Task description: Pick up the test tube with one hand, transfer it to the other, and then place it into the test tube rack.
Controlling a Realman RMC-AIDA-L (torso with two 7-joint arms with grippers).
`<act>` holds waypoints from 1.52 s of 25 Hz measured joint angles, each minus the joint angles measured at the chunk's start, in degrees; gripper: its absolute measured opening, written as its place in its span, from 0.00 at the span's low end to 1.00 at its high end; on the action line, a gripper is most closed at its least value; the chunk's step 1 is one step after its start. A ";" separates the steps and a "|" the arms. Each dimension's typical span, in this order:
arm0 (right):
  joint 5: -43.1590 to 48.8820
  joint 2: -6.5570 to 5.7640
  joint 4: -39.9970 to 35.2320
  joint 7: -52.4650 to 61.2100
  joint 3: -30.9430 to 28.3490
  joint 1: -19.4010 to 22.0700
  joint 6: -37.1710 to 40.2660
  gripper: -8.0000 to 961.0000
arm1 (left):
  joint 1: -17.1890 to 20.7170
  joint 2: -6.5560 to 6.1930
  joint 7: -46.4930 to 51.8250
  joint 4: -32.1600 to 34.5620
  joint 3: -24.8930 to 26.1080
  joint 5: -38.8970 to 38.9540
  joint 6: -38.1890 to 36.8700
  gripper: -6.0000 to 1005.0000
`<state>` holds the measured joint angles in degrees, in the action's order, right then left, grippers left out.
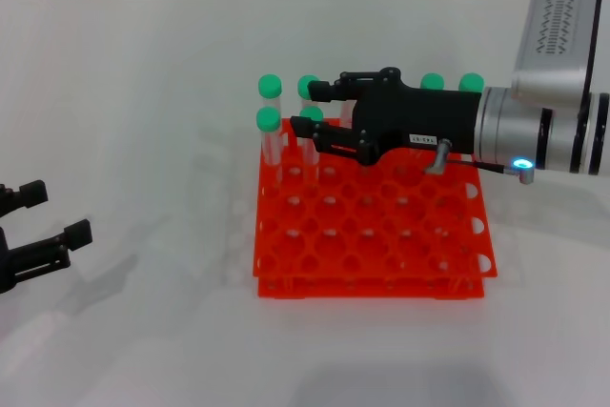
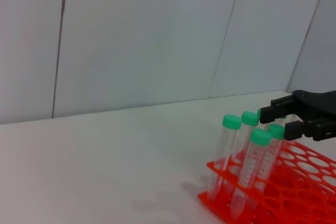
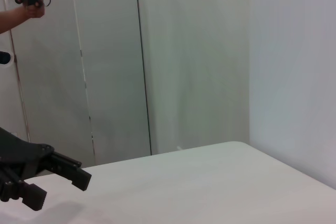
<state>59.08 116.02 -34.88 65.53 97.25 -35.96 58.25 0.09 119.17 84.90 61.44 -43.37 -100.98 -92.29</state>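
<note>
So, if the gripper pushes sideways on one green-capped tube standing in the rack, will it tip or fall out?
Probably it only leans: each test tube already stands slightly tilted in a loose hole of the test tube rack. It looks light and empty, so it should move easily. Its smooth wall may be slippery for the right gripper.

Head overhead; left wrist low; both see rack (image 1: 372, 226)

Orange-red rack (image 1: 381, 235), green-capped clear tubes (image 1: 270, 126), black pincers (image 1: 315, 107).
</note>
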 joint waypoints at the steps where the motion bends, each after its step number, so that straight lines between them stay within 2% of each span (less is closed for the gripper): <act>1: 0.00 0.00 -0.01 -0.01 -0.02 0.02 0.02 0.45 | 0.00 0.00 0.00 0.00 0.00 0.00 0.00 0.89; 4: -0.04 -0.09 -0.37 -0.02 -0.07 0.48 1.22 0.51 | 0.00 0.00 -0.01 0.00 0.02 0.00 0.00 0.89; 11: 1.46 -1.05 -6.80 -0.93 -1.04 6.11 5.68 0.51 | 0.00 0.01 -1.70 -0.37 0.56 0.49 0.00 0.89; 15: 5.65 -1.28 -7.98 -0.86 -6.80 9.11 11.17 0.54 | 0.00 0.00 -2.73 -0.88 0.58 0.66 -0.11 0.89; 18: 10.40 -1.22 -7.98 -0.49 -13.23 11.17 15.42 0.56 | -0.01 -0.04 -3.03 -0.93 0.58 0.67 -0.75 0.89; 19: 12.62 -1.19 -7.99 -0.37 -16.17 12.27 16.98 0.60 | -0.05 -0.06 -3.19 -0.93 0.57 0.67 -1.11 0.89; 23: 14.90 -1.70 -7.47 -0.04 -19.57 13.39 18.33 0.76 | -0.50 -0.20 -3.33 -0.77 0.58 0.37 -2.15 0.89; 30: 16.97 -3.84 -6.50 1.16 -21.10 14.30 20.71 0.86 | -3.10 -1.77 -3.04 -1.43 1.08 -3.01 -6.13 0.89; 34: 19.37 -4.18 -5.94 1.47 -21.17 14.36 21.71 0.91 | -5.28 -2.57 -2.81 -2.59 1.09 -5.43 -7.88 0.89; 38: 21.41 -4.03 -5.89 2.33 -21.19 14.06 21.78 0.91 | -7.04 -3.00 -2.53 -3.05 1.10 -6.97 -8.61 0.89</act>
<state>80.49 112.00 -40.77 67.86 76.06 -21.90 80.03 -6.95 116.18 82.36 58.38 -42.27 -107.95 -100.90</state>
